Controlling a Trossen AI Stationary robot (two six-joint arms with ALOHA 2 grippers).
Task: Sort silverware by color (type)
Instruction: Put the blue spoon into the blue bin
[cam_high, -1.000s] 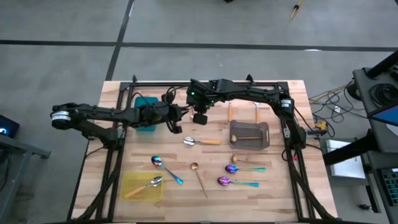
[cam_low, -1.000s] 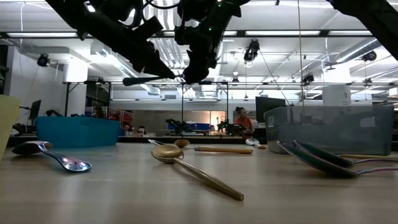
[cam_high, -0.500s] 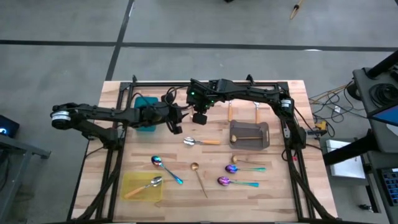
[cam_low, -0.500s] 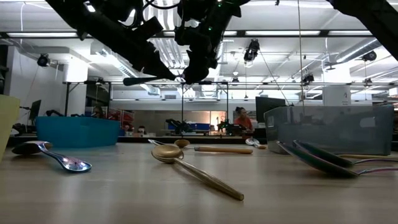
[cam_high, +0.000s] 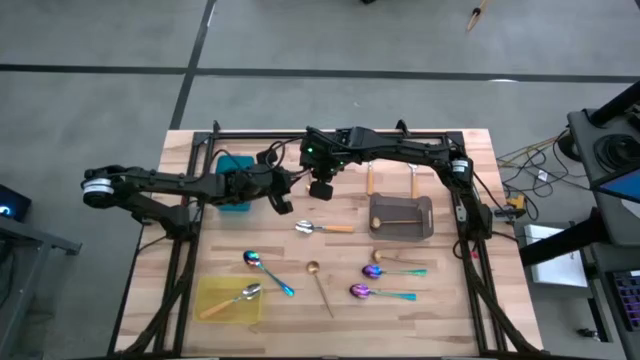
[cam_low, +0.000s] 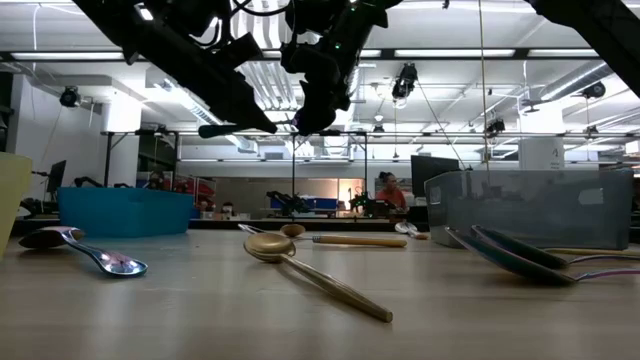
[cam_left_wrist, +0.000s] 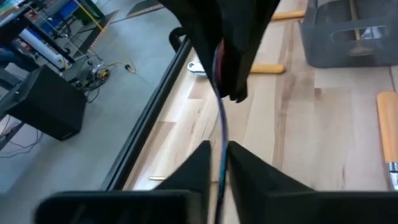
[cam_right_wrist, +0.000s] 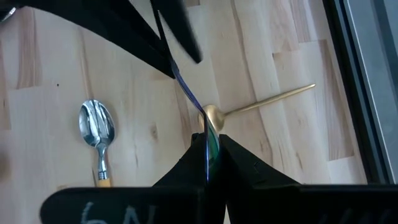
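An iridescent blue-purple spoon hangs in the air above the table's far middle, seen edge-on as a thin line. My left gripper comes from the table's left and my right gripper from the right; both are shut on this spoon. On the table lie an orange-handled silver spoon, a gold spoon and three more blue-purple spoons. Another orange-handled spoon rests in the yellow tray, and a gold one in the grey tray. My left gripper pinches the spoon between its two fingers, coming nearly level from the table's left, fingers along the spoon. The spoon runs on past the fingertips to the other gripper, clear of the table. A teal tip sticks out to the left. My right gripper pinches the spoon's other end between its two fingers, slanting down from the far right. The spoon runs on ahead of the fingertips toward the left gripper's dark fingers. It is lifted clear of the table, roughly level.
A teal tray stands at the far left under the left arm. Two orange handles lie near the far edge by the grey tray. Bare wood shows in the table's near right part.
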